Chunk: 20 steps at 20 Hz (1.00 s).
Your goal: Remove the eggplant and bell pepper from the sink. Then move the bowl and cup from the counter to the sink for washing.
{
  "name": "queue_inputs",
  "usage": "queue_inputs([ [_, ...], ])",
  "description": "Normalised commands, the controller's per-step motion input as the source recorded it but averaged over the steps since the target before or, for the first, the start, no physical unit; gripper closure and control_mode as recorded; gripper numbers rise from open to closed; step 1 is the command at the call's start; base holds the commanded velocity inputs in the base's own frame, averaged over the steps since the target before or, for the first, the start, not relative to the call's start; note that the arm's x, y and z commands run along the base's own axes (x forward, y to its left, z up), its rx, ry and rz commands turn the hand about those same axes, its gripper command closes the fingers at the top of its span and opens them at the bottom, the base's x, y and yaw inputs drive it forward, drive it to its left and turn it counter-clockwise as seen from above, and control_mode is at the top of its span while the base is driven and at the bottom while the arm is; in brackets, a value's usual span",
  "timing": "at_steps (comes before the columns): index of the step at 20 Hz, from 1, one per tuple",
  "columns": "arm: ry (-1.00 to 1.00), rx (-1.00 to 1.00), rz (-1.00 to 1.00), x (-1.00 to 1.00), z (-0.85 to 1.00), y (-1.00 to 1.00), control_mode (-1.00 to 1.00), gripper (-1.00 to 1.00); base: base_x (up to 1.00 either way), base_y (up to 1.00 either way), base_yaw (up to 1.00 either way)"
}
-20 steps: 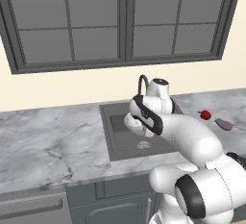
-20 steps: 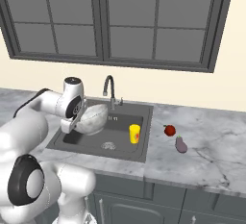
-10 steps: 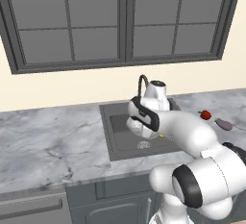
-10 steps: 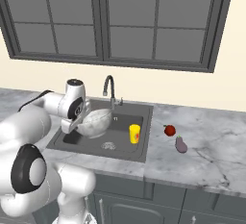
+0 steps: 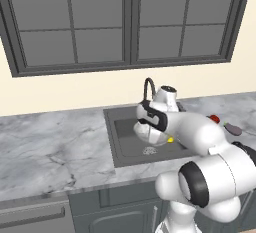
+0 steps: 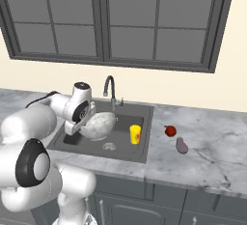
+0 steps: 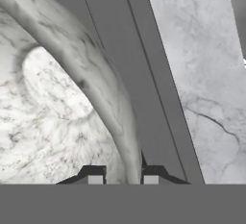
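My gripper is shut on the rim of the marbled white-grey bowl, which passes between the two finger tips. The bowl hangs tilted inside the dark sink, left of the yellow cup that stands upright in the basin. From the left base view the bowl sits under the hand, with the cup peeking out behind it. The red bell pepper and the purple eggplant lie on the marble counter right of the sink.
The gooseneck faucet rises at the back of the sink, close behind the bowl. A round whitish drain lies on the basin floor in front of it. A dark-framed window runs along the wall above.
The hand has carried the bowl a little to the right and lower into the basin. Cup, pepper and eggplant have stayed where they were.
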Motion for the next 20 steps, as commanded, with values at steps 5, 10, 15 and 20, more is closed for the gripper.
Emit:
queue_inputs([
  [5, 0.0, 0.09, 0.0, 0.01, -0.14, -0.1, -1.0, 1.0, 0.0, 0.0, 0.0],
  [10, -0.04, 0.05, 0.0, 0.04, -0.19, -0.02, -1.0, 1.0, 0.0, 0.0, 0.0],
  [15, -0.09, 0.01, 0.0, 0.11, -0.18, 0.0, -1.0, 1.0, 0.0, 0.0, 0.0],
  [20, -0.07, 0.0, 0.0, 0.18, -0.1, 0.0, -1.0, 1.0, 0.0, 0.0, 0.0],
])
